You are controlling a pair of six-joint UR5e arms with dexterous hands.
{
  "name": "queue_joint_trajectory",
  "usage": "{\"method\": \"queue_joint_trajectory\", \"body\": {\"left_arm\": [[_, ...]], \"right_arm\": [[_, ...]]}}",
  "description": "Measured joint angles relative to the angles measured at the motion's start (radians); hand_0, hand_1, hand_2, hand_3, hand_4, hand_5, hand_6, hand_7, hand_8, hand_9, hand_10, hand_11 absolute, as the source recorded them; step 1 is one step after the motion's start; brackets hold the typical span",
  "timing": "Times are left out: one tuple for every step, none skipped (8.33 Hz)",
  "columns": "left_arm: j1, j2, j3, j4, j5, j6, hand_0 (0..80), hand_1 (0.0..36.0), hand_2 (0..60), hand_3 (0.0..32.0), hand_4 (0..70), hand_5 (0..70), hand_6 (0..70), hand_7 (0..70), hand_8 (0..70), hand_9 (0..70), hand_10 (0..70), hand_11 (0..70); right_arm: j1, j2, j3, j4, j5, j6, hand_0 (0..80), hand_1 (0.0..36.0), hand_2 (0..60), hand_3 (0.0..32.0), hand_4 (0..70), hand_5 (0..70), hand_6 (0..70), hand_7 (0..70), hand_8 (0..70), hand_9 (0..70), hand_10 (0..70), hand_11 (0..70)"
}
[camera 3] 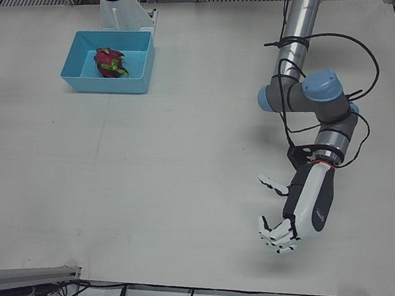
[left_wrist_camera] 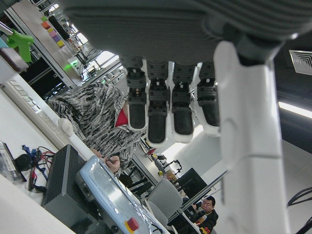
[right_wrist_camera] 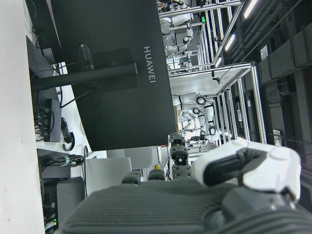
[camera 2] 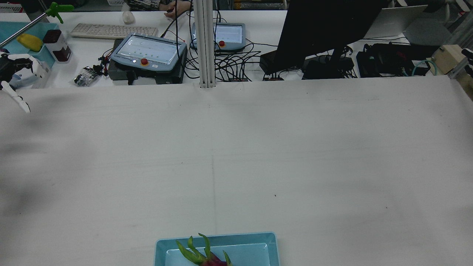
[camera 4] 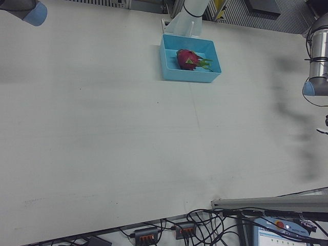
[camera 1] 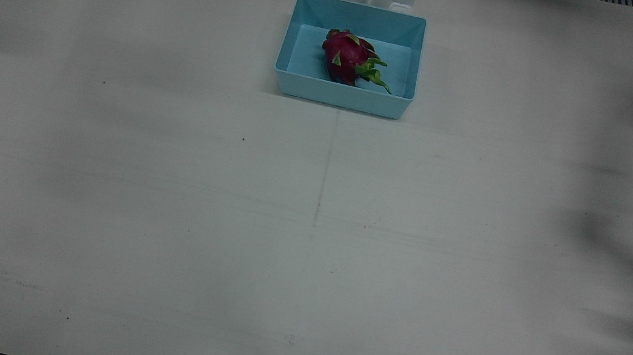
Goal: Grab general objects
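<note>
A magenta dragon fruit [camera 1: 350,57] with green scales lies inside a light-blue bin [camera 1: 344,98] at the robot's side of the table, near the pedestals. The fruit [camera 3: 107,61] and bin [camera 3: 104,85] also show in the left-front view. My left hand [camera 3: 302,204] hangs over the table's operator-side edge, far from the bin, fingers spread and holding nothing. Its own camera shows the fingers [left_wrist_camera: 170,107] extended. My right hand [right_wrist_camera: 185,195] appears in its own view, fingers straight, nothing in it.
The left arm's elbow [camera 3: 314,91] stands above the table's left half; the right arm's elbow [camera 4: 25,11] is at that view's top corner. Beyond the far edge are teach pendants [camera 2: 147,51], a keyboard [camera 2: 112,31], a monitor [camera 2: 325,26] and cables.
</note>
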Motion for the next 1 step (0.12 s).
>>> {"method": "queue_joint_trajectory", "body": {"left_arm": [[-0.001, 0.018, 0.006, -0.001, -0.023, 0.001, 53.3, 27.5, 57.6, 0.0, 20.2, 54.9, 42.6, 49.1, 34.9, 37.2, 20.3, 31.2]], "right_arm": [[0.000, 0.000, -0.001, 0.000, 0.000, 0.000, 0.0, 0.0, 0.0, 0.0, 0.0, 0.0, 0.0, 0.0, 0.0, 0.0, 0.0, 0.0]]}}
